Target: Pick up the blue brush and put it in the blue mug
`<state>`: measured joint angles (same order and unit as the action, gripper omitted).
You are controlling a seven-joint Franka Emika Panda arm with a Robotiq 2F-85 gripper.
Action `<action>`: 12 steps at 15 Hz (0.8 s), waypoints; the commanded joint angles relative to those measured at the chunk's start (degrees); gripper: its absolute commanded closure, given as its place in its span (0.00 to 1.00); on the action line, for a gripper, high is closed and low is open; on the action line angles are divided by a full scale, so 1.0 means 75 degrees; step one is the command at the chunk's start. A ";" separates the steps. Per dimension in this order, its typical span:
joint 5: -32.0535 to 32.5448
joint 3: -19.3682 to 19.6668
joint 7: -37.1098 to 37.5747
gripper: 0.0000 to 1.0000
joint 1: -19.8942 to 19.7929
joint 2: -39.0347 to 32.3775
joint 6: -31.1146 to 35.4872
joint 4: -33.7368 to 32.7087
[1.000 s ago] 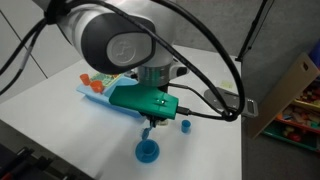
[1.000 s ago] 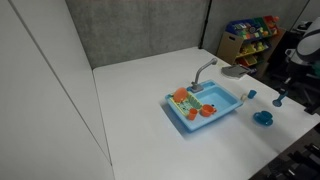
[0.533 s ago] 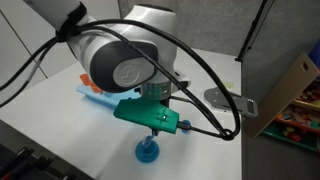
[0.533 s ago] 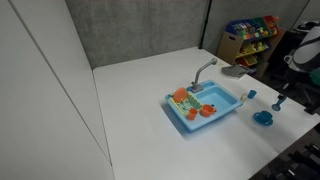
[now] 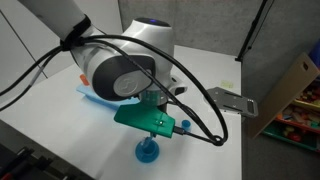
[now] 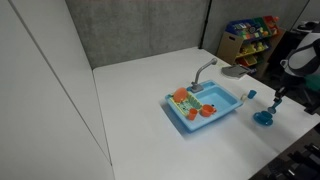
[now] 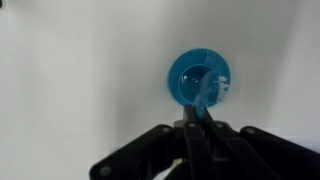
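The blue mug (image 7: 196, 75) stands on the white table and shows from above in the wrist view. It also shows in both exterior views (image 5: 148, 152) (image 6: 264, 118). My gripper (image 7: 194, 122) hangs right above the mug, its fingers shut on the blue brush (image 7: 208, 95). The brush's tip reaches over the mug's opening. In both exterior views the gripper (image 5: 151, 136) (image 6: 277, 98) is just over the mug. The brush itself can be made out there.
A light-blue toy sink (image 6: 222, 112) with orange cups and a grey faucet (image 6: 203, 70) stands beside the mug; it also shows behind the arm (image 5: 88, 93). A tiny teal cup (image 5: 185, 125) (image 6: 251, 94) sits nearby. The table edge is close to the mug.
The arm has come down over the mug with the brush held. The mug and sink have not moved.
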<state>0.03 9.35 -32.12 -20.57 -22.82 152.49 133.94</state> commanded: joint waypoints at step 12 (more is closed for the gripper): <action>-0.0091 -0.0380 -0.0007 0.97 -0.0459 -0.0494 0.0375 -0.0255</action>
<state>-0.15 7.74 -32.12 -22.34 -25.42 154.32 133.27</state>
